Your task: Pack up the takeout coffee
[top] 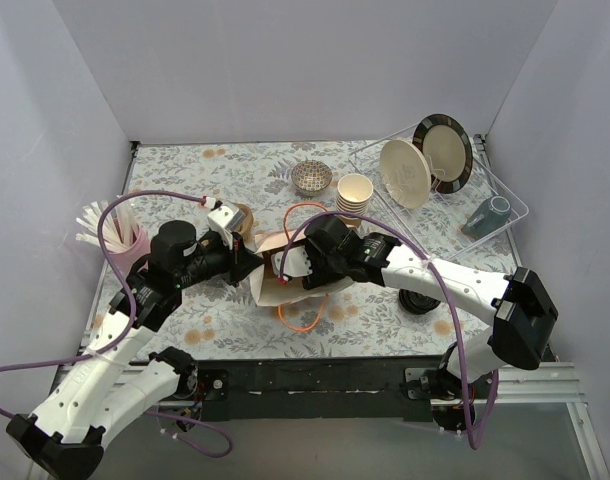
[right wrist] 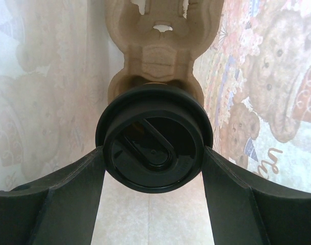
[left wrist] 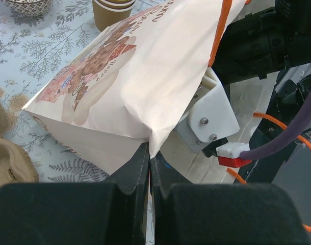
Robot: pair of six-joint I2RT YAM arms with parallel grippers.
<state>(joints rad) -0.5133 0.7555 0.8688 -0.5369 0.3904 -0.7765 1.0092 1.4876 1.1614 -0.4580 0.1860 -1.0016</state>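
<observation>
Takeout coffee [right wrist: 153,138] inside the paper bag [left wrist: 130,87], gripped at its lid by right end effector [right wrist: 153,153] — just before the pulp carrier [right wrist: 154,56]. Left end effector [left wrist: 149,158] clenched on bag's edge — likely to hold the mouth open.

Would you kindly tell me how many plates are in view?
2. Both stand tilted in the clear bin at the far right: a cream plate in front and a dark-rimmed plate behind it. More could be hidden behind them.
</observation>
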